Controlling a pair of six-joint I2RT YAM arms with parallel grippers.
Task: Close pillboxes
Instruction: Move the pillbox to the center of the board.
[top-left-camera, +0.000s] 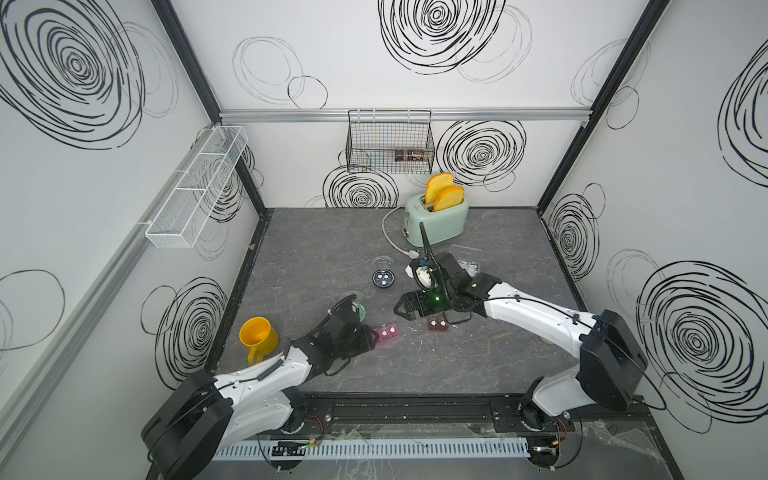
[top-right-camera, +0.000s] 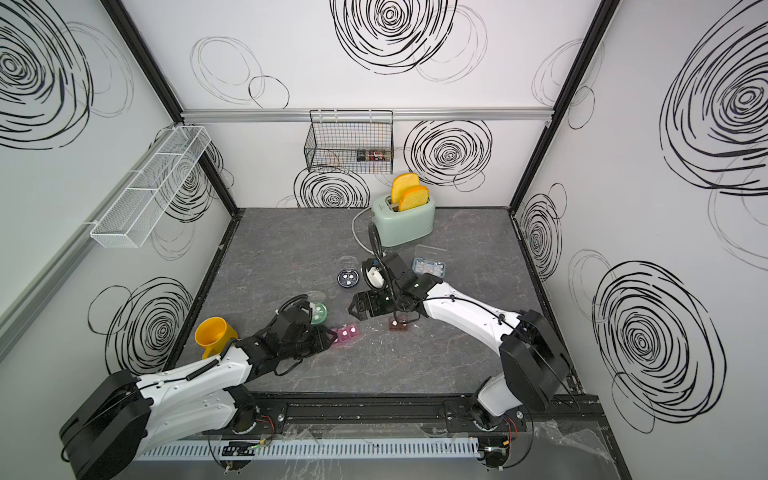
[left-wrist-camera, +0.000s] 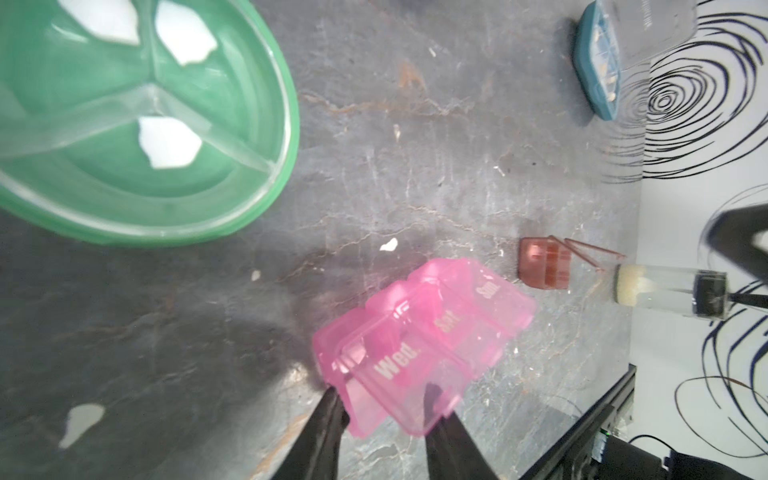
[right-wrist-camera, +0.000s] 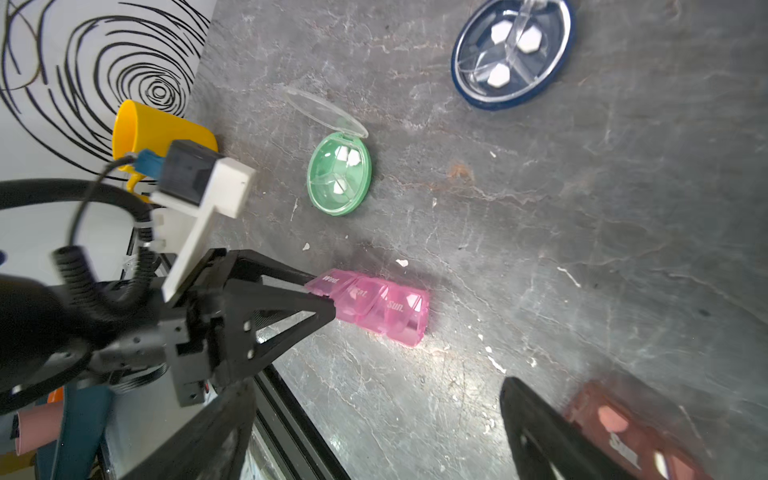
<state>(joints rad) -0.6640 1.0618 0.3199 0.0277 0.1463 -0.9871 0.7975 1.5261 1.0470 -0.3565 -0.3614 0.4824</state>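
Left tool (right-wrist-camera: 322, 297) straddles Wed end of pink translucent three-cell strip pillbox (right-wrist-camera: 382, 307), clamp unclear. Retreat skewed and you may drag strip, popping lids. Right tool (top-left-camera: 398, 308) apart, empty.

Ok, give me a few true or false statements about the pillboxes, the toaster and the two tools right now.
1. The green round box has its lid open. True.
2. The navy round box is shut. False: its clear lid is swung open.
3. The left tool is at the brown box. False: its tips are at the pink box's Wed end.
4. The right tool stands wide open. True.
5. The toaster is empty. False: two slices of bread stick out.
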